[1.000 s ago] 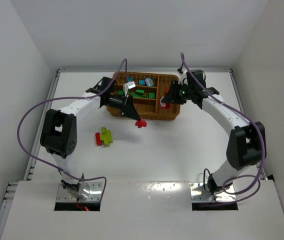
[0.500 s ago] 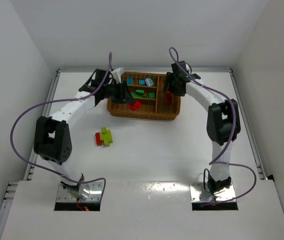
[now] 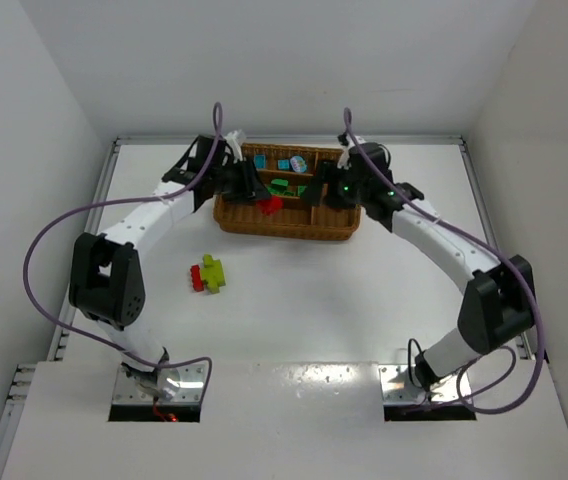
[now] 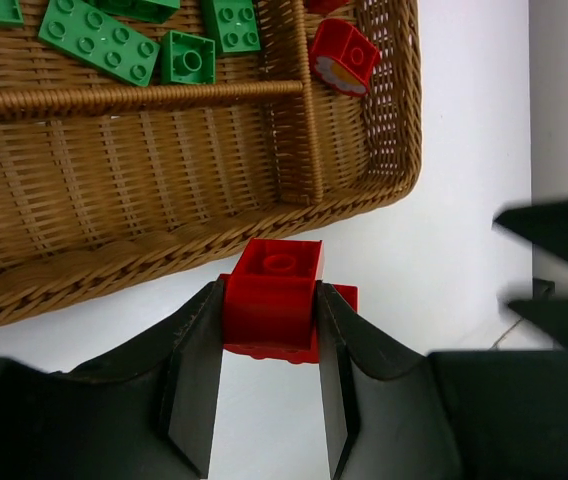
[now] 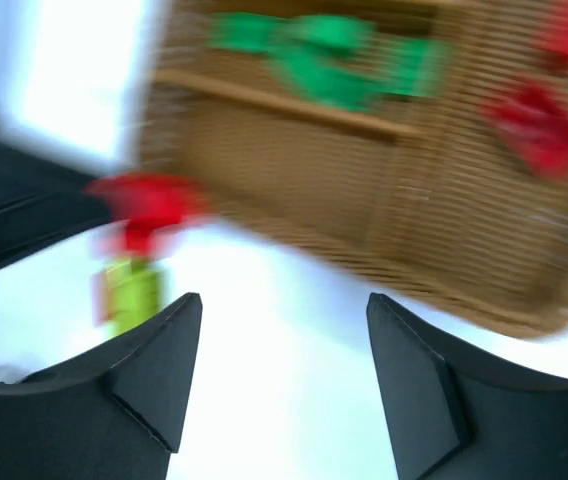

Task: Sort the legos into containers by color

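The left gripper (image 4: pixel 269 305) is pinching a red brick (image 4: pixel 276 272) by the tray (image 4: pixel 164 255) rim. The right gripper (image 5: pixel 284 305) is hovering spread, empty. Next, the brick is probably needing a carry over the slot (image 4: pixel 336 130) with a red piece (image 4: pixel 345 55), then release.

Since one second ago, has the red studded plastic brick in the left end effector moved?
Yes. In the top view, the red brick went from in front of the brown woven wicker tray to over it.

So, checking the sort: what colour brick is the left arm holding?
A red brick, clearest in the left wrist view.
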